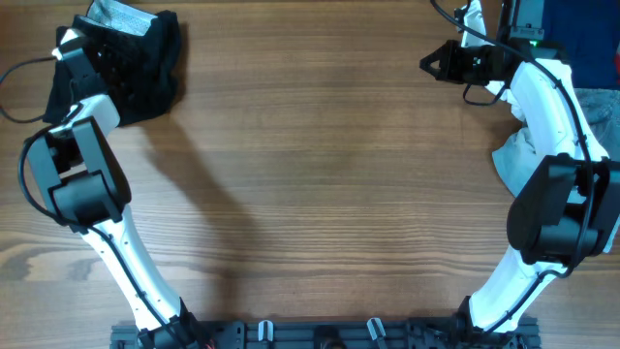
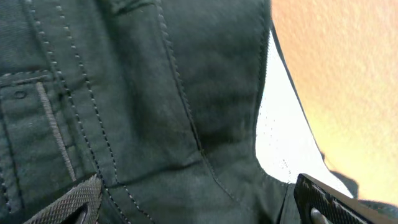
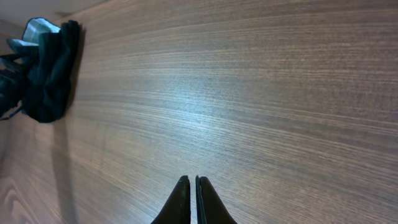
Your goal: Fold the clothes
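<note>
Your right gripper (image 3: 191, 180) sits at the near edge, centre frame. Its two dark fingers are pressed together with only a hairline seam between them, and nothing is held. The tips are over bare wood-grain surface (image 3: 261, 93), which fills nearly all you see. Far left: the clothes (image 3: 53, 78), a bunched black heap on the surface, pale grey lining (image 3: 37, 28) showing at its far end. The heap lies well apart from your gripper.

Even overhead light is falling; left arm (image 1: 87, 184) is casting a soft shadow rightward on the bench (image 1: 320, 145). Pale glare is streaking the right wrist view. Close-up clothes (image 2: 155, 112) are blurring slightly; background glowing orange.
</note>
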You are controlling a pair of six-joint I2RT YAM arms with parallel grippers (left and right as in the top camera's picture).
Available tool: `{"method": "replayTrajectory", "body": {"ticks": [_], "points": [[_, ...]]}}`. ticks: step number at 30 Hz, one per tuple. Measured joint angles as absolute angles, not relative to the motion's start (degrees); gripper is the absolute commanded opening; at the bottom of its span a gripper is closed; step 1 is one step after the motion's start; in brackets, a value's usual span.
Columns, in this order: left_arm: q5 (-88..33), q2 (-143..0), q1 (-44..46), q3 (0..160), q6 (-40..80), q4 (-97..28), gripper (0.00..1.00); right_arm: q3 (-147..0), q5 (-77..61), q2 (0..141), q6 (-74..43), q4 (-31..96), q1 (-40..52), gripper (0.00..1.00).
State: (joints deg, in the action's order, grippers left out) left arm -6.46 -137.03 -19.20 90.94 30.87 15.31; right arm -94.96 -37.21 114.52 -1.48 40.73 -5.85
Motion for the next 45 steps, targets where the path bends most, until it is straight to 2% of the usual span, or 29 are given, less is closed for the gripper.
{"method": "replayTrajectory", "body": {"ticks": [7, 9, 11, 15, 16, 22, 26, 31, 37, 45], "points": [[-4.7, -133.2, -16.6, 88.8, 21.0, 13.1, 1.00, -95.0, -37.2, 114.5, -1.5, 40.2, -5.8, 0.05], [-4.3, -130.9, -15.5, 88.6, 18.5, 11.9, 1.00, -95.0, -37.2, 114.5, -1.4, 39.3, -5.8, 0.09], [-4.1, -127.9, -14.5, 88.6, 16.2, 10.3, 1.00, -95.0, -37.2, 114.5, -0.9, 38.3, -5.8, 0.25], [-3.9, -119.9, -12.5, 88.5, 12.6, 4.4, 1.00, -95.0, -36.9, 114.5, 1.3, 36.3, -5.8, 0.75], [-3.8, -118.1, -12.2, 88.5, 12.3, 3.1, 1.00, -95.0, -36.7, 114.4, 2.0, 35.8, -5.8, 0.82], [-3.7, -106.7, -10.5, 88.6, 10.9, -6.8, 1.00, -95.0, -32.1, 109.2, 4.1, 35.9, -5.8, 1.00], [-4.4, -101.0, -7.4, 88.5, 10.7, -11.9, 1.00, -95.0, -28.2, 100.7, 4.8, 36.4, -5.8, 1.00], [-5.5, -95.3, 1.0, 88.6, 10.5, -16.2, 1.00, -95.0, -23.5, 88.4, 5.1, 40.4, -5.8, 1.00], [-6.1, -95.0, 8.1, 88.5, 10.5, -21.1, 1.00, -95.0, -18.5, 77.2, 5.5, 48.1, -5.8, 1.00], [-6.1, -95.1, 10.8, 88.5, 10.5, -25.6, 1.00, -95.0, -16.0, 75.4, 5.5, 48.9, -5.8, 1.00]]}}
